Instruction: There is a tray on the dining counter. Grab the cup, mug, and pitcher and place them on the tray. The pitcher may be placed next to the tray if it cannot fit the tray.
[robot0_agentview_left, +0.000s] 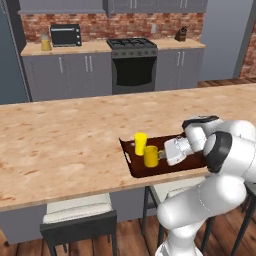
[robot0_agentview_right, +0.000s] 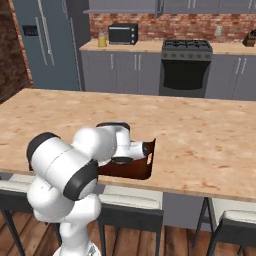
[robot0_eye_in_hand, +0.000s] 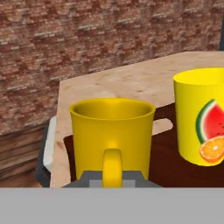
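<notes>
Closest to the hand camera is the loop handle of the mug (robot0_eye_in_hand: 112, 136), rising between the two finger tips of the gripper (robot0_eye_in_hand: 112, 178), whose jaws are drawn nearly together on it; the squat golden-yellow mug is held by that handle. In the left base view the mug (robot0_agentview_left: 151, 156) sits low over, or on, the near-left part of the tray (robot0_agentview_left: 137, 167), with the gripper (robot0_agentview_left: 162, 155) reaching in from the right; whether its base already touches the tray floor cannot be told.

Just beside the mug, on its far side, the cup (robot0_agentview_left: 140, 143) stands upright on the tray, its fruit picture plain in the hand view (robot0_eye_in_hand: 204, 116). The step in hand looks like setting the mug down. To do that well the robot would want the base flat on the dark tray floor before letting go, then open and draw back along the handle's line, away from the cup, so neither vessel is tipped.

Beyond the tray, the dining counter (robot0_agentview_left: 60, 145) stretches wide in light wood grain, with stools (robot0_agentview_left: 77, 220) tucked under its near edge. Across the room the pitcher (robot0_agentview_left: 46, 43) waits on the grey-cabinet counter by a toaster oven (robot0_agentview_left: 66, 35), against red brick, with a black stove (robot0_agentview_left: 132, 62) to the right. It looks like the one item left to fetch.
</notes>
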